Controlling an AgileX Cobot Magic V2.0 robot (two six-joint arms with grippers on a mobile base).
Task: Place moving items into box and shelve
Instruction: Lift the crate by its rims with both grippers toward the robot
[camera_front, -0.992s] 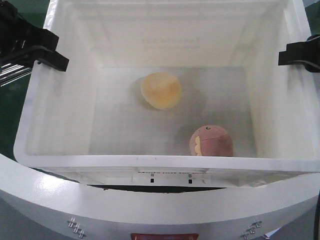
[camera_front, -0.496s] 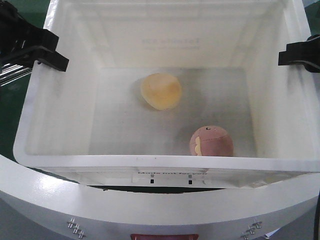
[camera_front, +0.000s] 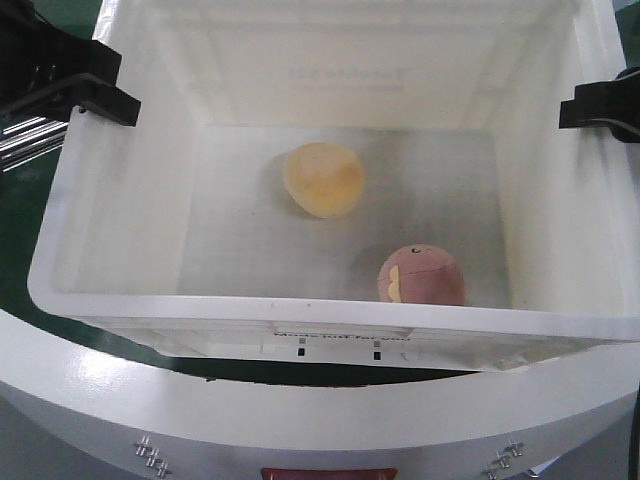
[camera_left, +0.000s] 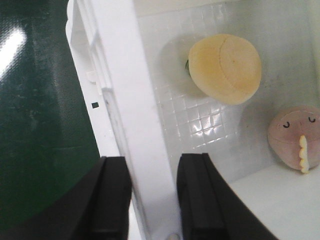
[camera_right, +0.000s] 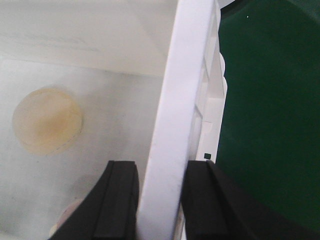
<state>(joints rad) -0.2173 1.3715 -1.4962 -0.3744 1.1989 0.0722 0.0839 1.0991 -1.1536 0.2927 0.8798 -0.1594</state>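
Note:
The white box fills the front view, seen from above. Both moving items lie on its floor: a cream-yellow ball near the middle and a pinkish-brown ball by the near wall. My left gripper is shut on the box's left rim, one finger outside the wall and one inside. My right gripper clamps the right rim the same way. The left wrist view shows both balls; the right wrist view shows the cream ball.
A dark green surface lies beneath and beside the box, seen in both wrist views. The robot's curved white base sits right under the box's near wall.
The box and both grippers have shifted slightly upward in the front view. The two balls have kept nearly the same places on the box floor.

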